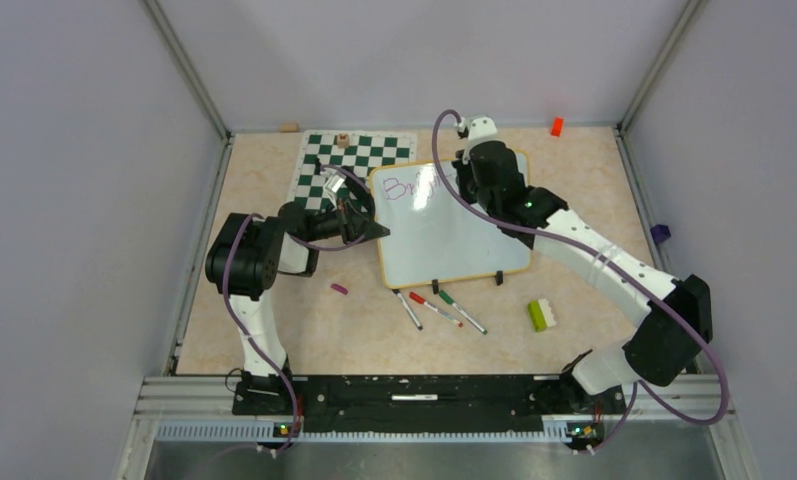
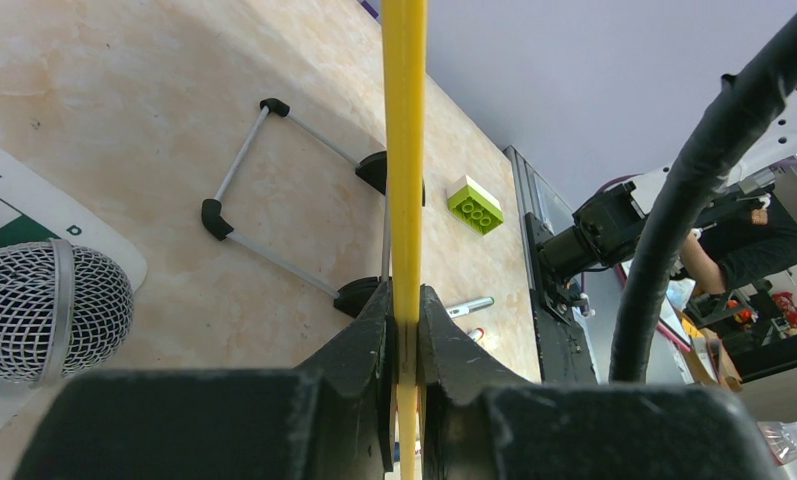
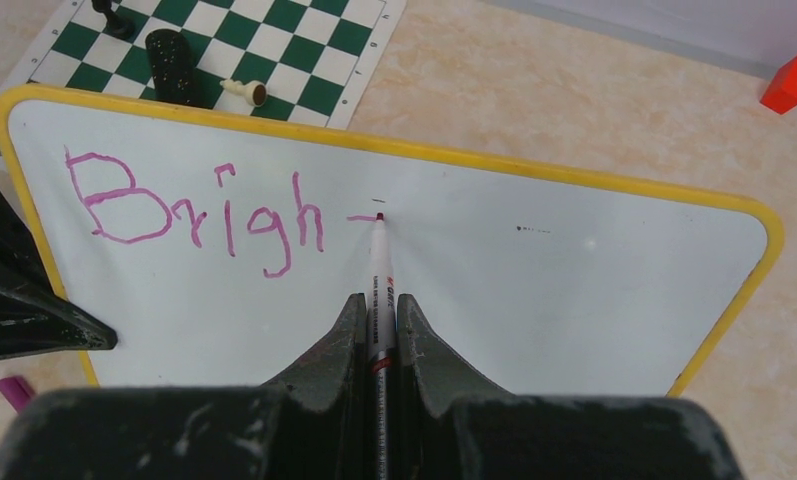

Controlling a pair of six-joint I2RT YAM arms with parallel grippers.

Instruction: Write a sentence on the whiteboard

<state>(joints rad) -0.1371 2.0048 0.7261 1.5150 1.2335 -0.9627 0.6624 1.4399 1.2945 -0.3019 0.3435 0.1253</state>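
While the left end effector (image 2: 404, 305) clamps the glossy yellow-rimmed whiteboard (image 3: 554, 290), the right end effector (image 3: 379, 310), clenched on a thin white marker (image 3: 379, 265), should press lightly just right of the purple handwritten letters (image 3: 194, 210).

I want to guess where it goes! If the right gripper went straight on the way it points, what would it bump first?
The whiteboard. The right gripper is shut on a marker whose tip seems to touch it just past the purple writing, so going on would press straight into it.
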